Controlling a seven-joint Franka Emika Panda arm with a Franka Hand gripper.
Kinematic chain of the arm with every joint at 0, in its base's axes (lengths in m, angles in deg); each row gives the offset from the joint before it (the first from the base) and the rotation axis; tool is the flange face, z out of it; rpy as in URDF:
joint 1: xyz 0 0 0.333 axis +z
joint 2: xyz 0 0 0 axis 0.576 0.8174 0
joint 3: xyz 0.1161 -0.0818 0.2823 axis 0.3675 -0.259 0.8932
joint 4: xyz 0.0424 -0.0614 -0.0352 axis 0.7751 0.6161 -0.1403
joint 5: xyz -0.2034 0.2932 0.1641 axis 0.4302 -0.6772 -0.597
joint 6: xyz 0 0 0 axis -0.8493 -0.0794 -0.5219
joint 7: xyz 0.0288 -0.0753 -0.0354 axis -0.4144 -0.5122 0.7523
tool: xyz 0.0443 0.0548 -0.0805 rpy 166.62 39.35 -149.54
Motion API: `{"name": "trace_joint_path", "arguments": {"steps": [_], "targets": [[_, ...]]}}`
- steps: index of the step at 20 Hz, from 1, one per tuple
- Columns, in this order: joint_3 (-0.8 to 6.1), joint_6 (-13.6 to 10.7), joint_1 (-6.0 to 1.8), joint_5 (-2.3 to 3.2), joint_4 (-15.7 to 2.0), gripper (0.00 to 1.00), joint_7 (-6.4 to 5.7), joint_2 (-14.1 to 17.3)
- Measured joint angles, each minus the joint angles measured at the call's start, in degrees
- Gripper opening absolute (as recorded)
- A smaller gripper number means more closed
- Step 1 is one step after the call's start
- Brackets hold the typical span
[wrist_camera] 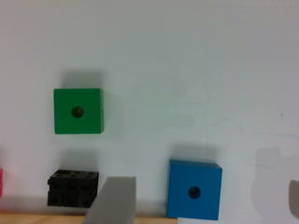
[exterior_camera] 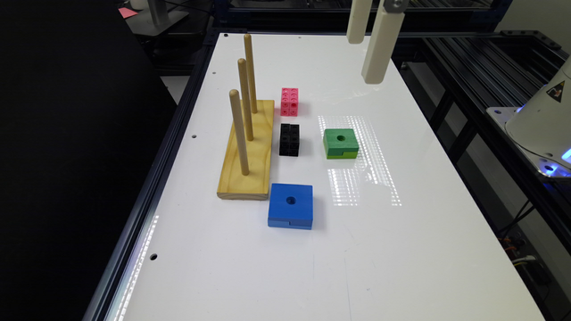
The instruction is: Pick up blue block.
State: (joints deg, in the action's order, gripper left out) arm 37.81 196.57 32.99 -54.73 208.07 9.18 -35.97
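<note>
Blue block (exterior_camera: 290, 206) lies flat on white table (exterior_camera: 401, 249), round hole up, notch in its side face; sits just past the near end of the wooden peg base (exterior_camera: 247, 154), on ext. view's right of it, nothing touching it. In wrist view it's seen from above (wrist_camera: 194, 189), close to the base's wood edge.

Table is the biggest thing. Next, peg base w/ three upright dowels (exterior_camera: 239, 131) in a row. Then blue block. Then green block (exterior_camera: 341, 143), smaller, also holed & notched, well apart from blue, toward ext. view's right & farther back. Black cube cluster (exterior_camera: 289, 139) beside the base, between base & green. Pink cube cluster (exterior_camera: 289, 101) just behind the black one.

Gripper (exterior_camera: 370, 42) hangs high over the middle part of table, well above everything. Two pale fingers (exterior_camera: 382, 44) stand clearly apart, wide gap, nothing between them, touching nothing. One finger (wrist_camera: 114, 200) shows blurred in wrist view.
</note>
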Motion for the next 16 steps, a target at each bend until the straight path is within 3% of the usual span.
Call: {"name": "trace_joint_path", "arguments": {"steps": [6, 13, 16], "targets": [[0.14, 0.5, 0.00, 0.00, 0.02, 1.00, -0.08, 0.9], [0.28, 5.4, -0.03, 0.32, 0.16, 1.00, -0.31, 6.3], [0.29, 7.8, -0.02, 0.56, 1.08, 1.00, -0.36, 8.4]]}}
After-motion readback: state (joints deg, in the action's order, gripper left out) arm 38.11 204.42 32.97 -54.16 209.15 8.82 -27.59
